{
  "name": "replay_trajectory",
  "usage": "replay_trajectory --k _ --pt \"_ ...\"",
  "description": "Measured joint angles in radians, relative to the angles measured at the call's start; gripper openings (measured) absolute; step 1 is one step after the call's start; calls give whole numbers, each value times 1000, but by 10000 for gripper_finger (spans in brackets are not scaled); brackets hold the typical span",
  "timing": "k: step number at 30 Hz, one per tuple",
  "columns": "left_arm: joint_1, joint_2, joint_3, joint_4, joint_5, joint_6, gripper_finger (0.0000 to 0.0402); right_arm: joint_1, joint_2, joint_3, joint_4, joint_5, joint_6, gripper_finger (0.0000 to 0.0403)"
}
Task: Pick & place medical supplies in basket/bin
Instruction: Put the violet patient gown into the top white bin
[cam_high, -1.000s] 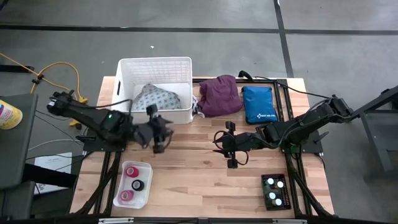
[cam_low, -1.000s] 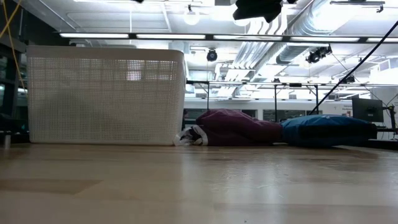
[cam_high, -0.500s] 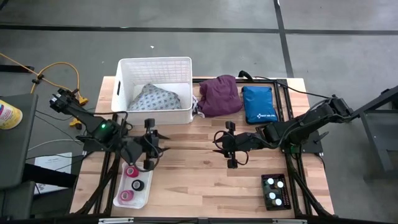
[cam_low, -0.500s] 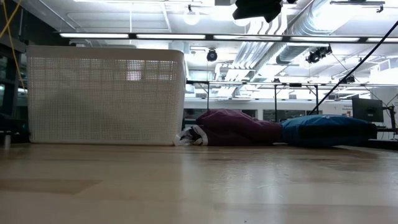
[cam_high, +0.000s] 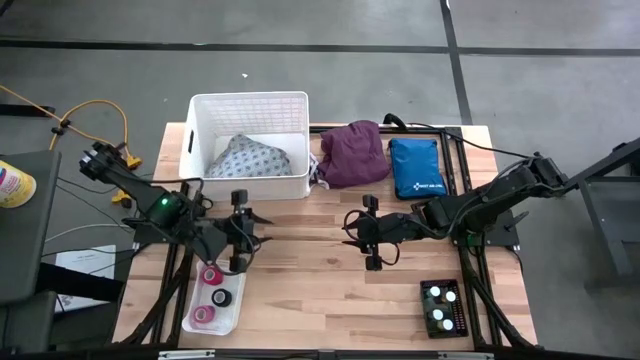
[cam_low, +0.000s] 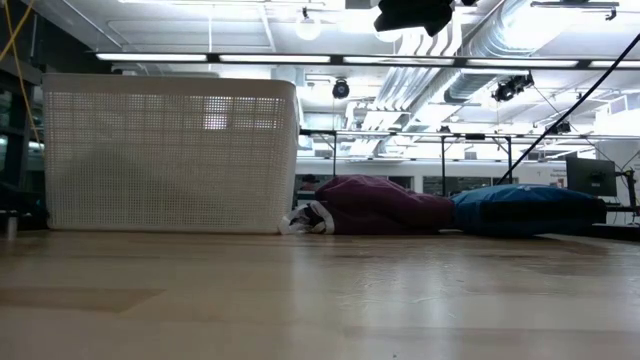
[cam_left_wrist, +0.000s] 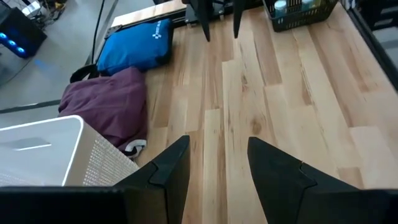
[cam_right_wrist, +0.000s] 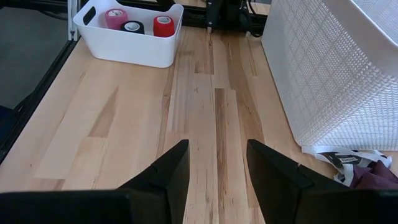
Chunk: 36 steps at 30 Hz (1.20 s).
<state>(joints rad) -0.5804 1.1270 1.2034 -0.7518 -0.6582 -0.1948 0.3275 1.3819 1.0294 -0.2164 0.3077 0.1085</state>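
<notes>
The left claw (cam_high: 241, 232) is hovering just in front of the basket (cam_high: 249, 105), at the far end of the small tray (cam_high: 236, 268) holding the tape rolls (cam_high: 211, 297); its fingers are standing partly open with bare desk (cam_high: 320, 290) showing between them, gripping nothing. The right claw (cam_high: 366, 233) is waiting over the middle of the desk, off to the basket's right and nearer the front, fingers likewise parted and empty. The grey dotted cloth (cam_high: 247, 158) is lying inside the basket, while the purple cloth (cam_high: 353, 152) is resting on the desk against the basket's right wall, with the blue pouch (cam_high: 415, 167) just beyond it. The vials (cam_high: 441, 305) are sitting in a dark tray well away from the basket, toward the front right corner. Judging from this, the rolls look like the next pick, and the risk is lying in the tray itself: the rolls are packed close together, so half-open fingers coming down off-centre could be catching the tray wall or nudging a neighbouring roll instead of straddling one. A light tray could also be sliding or lifting with the roll. Carrying to the basket, a low path could be striking its tall near wall and knocking the roll loose.
</notes>
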Motion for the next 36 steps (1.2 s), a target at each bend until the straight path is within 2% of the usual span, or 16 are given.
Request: replay_trajectory --k 8,19,36 --pt "-4 -117 -73 4 3 -39 153 0 0 0 4 0 0 148" --pt "-75 -390 -386 259 7 5 153 0 0 0 6 0 0 148" --pt "-180 -788 -749 526 8 49 153 0 0 0 11 0 0 148"
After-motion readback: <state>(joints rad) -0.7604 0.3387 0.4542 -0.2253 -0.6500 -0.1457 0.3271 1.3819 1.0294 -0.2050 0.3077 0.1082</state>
